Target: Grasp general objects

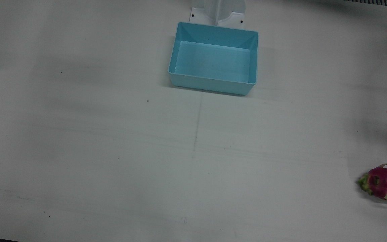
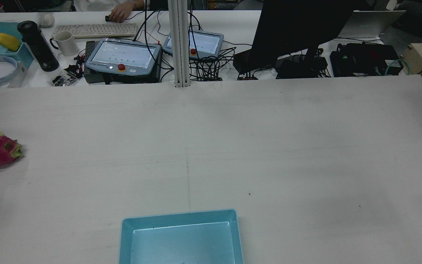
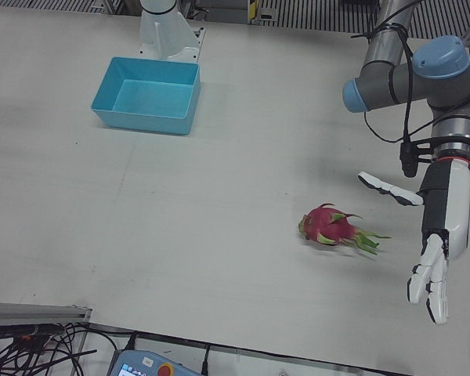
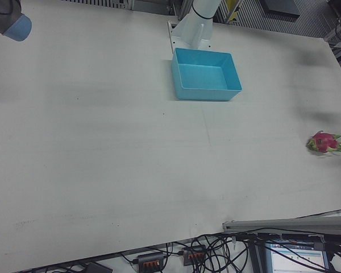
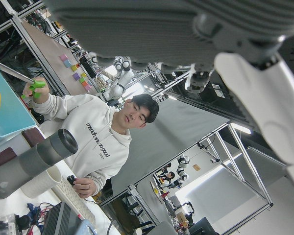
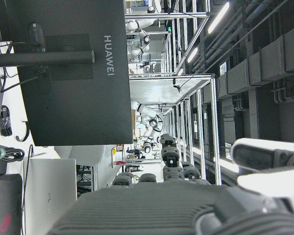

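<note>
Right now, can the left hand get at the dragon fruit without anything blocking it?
Probably yes. The left hand hangs open beside the dragon fruit, apart from it, with only bare table between them. The blue bin sits well away, so nothing seems to bar the way.

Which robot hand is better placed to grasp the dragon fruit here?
Probably the left. In the left-front view the left robot hand hangs open just beside the dragon fruit, which lies on the robot's left side of the table. No table view shows the right robot hand.
</note>
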You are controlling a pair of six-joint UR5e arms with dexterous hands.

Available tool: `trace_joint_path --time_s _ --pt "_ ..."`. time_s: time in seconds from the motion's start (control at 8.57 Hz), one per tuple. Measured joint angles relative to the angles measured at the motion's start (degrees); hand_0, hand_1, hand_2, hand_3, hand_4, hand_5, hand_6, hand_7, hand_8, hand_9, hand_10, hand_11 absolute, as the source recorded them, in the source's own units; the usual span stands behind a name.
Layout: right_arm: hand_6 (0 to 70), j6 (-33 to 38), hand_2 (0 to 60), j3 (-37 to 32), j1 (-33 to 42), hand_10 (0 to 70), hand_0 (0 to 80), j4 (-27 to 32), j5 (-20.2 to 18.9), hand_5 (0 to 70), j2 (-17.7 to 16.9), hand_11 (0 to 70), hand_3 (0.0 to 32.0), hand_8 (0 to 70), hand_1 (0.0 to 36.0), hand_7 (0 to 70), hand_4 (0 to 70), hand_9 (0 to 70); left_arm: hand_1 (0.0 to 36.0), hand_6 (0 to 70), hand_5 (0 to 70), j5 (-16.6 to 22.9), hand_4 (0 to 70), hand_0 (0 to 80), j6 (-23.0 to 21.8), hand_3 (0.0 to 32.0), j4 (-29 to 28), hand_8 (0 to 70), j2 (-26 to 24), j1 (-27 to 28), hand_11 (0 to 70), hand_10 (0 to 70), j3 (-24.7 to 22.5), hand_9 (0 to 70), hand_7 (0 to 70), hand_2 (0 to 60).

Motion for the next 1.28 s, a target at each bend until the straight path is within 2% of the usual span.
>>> trace_joint_path --time_s 0.58,0.7,0.82,0.93,1.05,1.17,1.28 --pt "0.0 0.0 0.0 -0.04 0.0 0.0 0.0 0.0 -0.03 0.0 0.0 0.0 0.0 0.0 0.0 0.0 0.0 0.0 22.3 0.0 0.0 0.0 7.1 57.5 0.28 0.0 -0.09 0.0 1.87 -0.42 0.0 0.0 -4.63 0.0 0.0 2.6" --pt "0.0 0.0 0.0 -0.03 0.0 0.0 0.0 0.0 0.0 0.0 0.0 0.0 0.0 0.0 0.0 0.0 0.0 0.0 21.8 0.0 0.1 0.0 7.7 57.2 0.36 0.0 -0.44 0.0 2.99 -0.31 0.0 0.0 -5.75 0.0 0.0 3.2" --pt "0.0 0.0 0.0 -0.01 0.0 0.0 0.0 0.0 0.0 0.0 0.0 0.0 0.0 0.0 0.0 0.0 0.0 0.0 23.4 0.0 9.9 0.0 7.7 58.4 0.78 0.0 -0.64 0.0 4.07 -0.24 0.0 0.0 -6.65 0.0 0.6 6.2" --pt "0.0 0.0 0.0 0.0 0.0 0.0 0.0 0.0 -0.01 0.0 0.0 0.0 0.0 0.0 0.0 0.0 0.0 0.0 24.7 0.0 7.7 0.03 6.6 59.4 2.69 0.0 -0.37 0.0 4.67 -0.28 0.0 0.0 -7.62 0.0 0.9 7.6" --pt "0.0 0.0 0.0 -0.02 0.0 0.0 0.0 0.0 -0.02 0.0 0.0 0.0 0.0 0.0 0.0 0.0 0.0 0.0 22.5 0.0 2.3 0.54 5.2 56.3 5.92 0.0 0.92 0.0 4.72 -0.47 0.0 0.0 -8.74 0.0 0.1 6.7" --pt "0.0 0.0 0.0 -0.05 0.0 0.0 0.0 0.0 0.0 0.0 0.0 0.0 0.0 0.0 0.0 0.0 0.0 0.0 22.4 0.0 0.7 2.67 4.7 56.3 12.14 0.0 5.12 0.0 3.59 -1.2 0.1 0.0 -11.31 0.0 0.0 5.9" --pt "0.0 0.0 0.0 -0.07 0.0 0.0 0.0 0.0 0.0 0.0 0.0 0.0 0.0 0.0 0.0 0.0 0.0 0.0 22.8 0.0 0.0 6.45 4.1 56.6 19.83 0.0 10.68 0.0 1.27 -3.43 0.0 0.0 -14.02 0.0 0.0 5.5"
